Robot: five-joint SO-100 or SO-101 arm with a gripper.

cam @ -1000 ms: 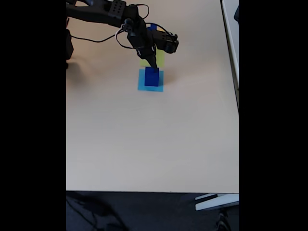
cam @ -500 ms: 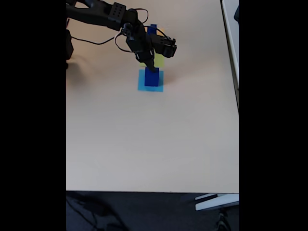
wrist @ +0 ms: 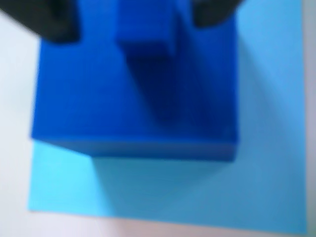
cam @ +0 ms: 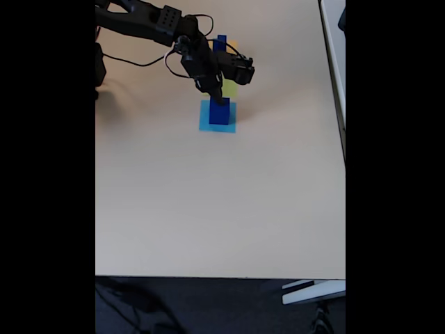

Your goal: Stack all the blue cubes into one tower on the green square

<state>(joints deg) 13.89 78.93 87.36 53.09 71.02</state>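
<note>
Wrist view: a large blue cube sits on a light-blue paper square, near the square's upper left, so bare paper shows below and to the right. A small blue cube rests on its top face at upper centre. The two dark fingertips of the gripper stand apart on either side of the small cube, touching neither face that can be seen; the claw reads as released, probably around or just above the small cube.

Fixed view: the arm reaches from the upper left to the blue stack at upper centre. The green square lies just above it, partly hidden by the gripper; a further blue cube stands beyond.

Count: three blue cubes, one light-blue square, one green square. Judged from position, the stack stands on the wrong patch.
</note>
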